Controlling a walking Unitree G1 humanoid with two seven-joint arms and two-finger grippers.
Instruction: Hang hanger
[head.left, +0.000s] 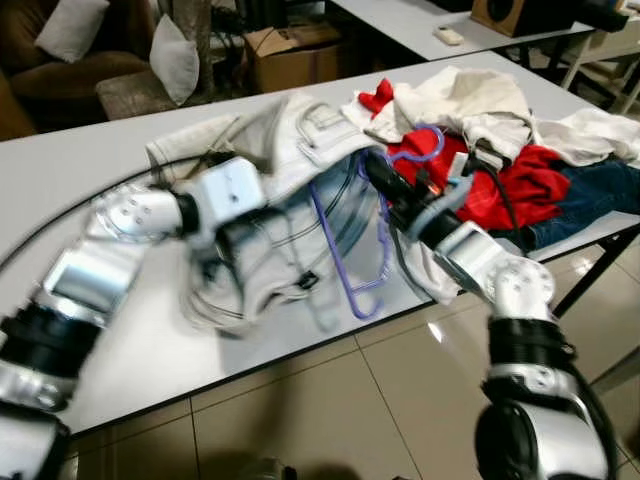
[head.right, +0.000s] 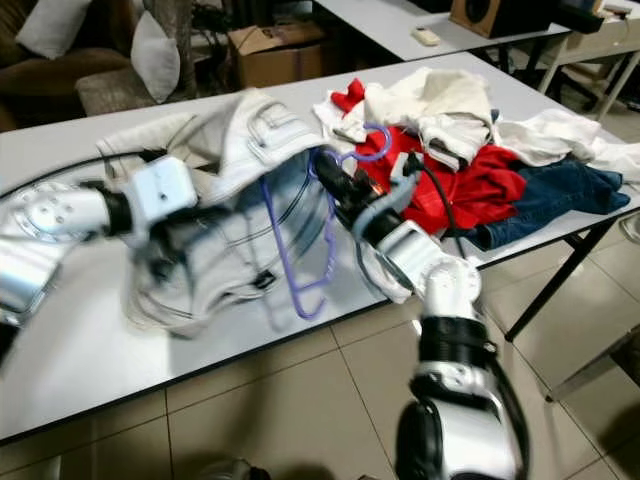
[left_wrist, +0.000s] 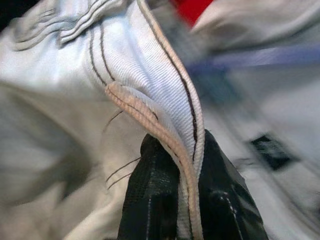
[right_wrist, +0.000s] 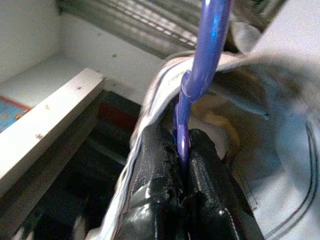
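Mid-threading: the right hand (right_wrist: 181, 165) pinches the purple hanger (head.left: 345, 250), the left hand (left_wrist: 185, 200) clamps the pale garment (head.left: 290, 160)'s hem; next, probably seating the hanger's shoulders inside.

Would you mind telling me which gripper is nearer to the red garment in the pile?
Right. The right gripper, shut on the purple hanger, sits beside the red garment; the left gripper, pinching the pale garment, is farther away.

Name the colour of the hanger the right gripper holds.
Purple; the hanger, clamped in the right gripper, shows best in the right wrist view.
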